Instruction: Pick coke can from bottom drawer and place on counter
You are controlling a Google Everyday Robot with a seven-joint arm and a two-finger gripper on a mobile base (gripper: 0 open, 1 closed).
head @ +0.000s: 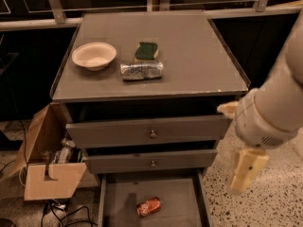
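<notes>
Gripper point(247, 170) hangs just right of the pulled-out bottom drawer point(175, 195), honestly can't tell if it's spread or closed up. Coke can point(148, 206) lies sideways on that drawer's floor.
</notes>
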